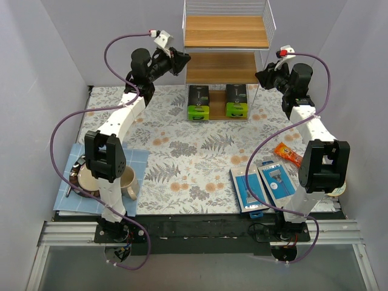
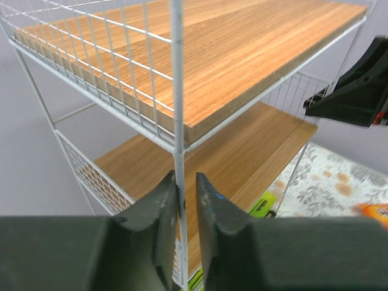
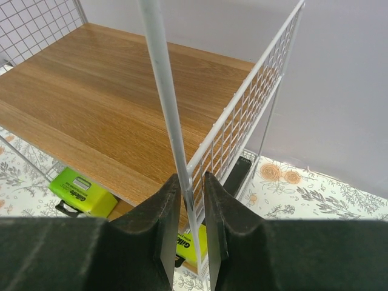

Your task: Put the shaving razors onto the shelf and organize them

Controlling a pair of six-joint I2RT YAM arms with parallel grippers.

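The shaving razors, two green-and-black boxes, stand side by side on the shelf's bottom tier. The shelf (image 1: 226,31) stands at the back centre, its upper two wooden boards bare. My left gripper (image 1: 180,60) (image 2: 186,177) is at the shelf's front left post (image 2: 176,91), jaws closed narrowly around the white wire. My right gripper (image 1: 262,76) (image 3: 192,177) has its jaws closed around the front right post (image 3: 159,73). Neither gripper holds the razors.
Two blue blister cards lie flat near the table's front right. An orange snack packet (image 1: 288,153) lies just behind the blue cards. At the front left, a blue mat (image 1: 136,159) carries a mug (image 1: 126,180) and a plate.
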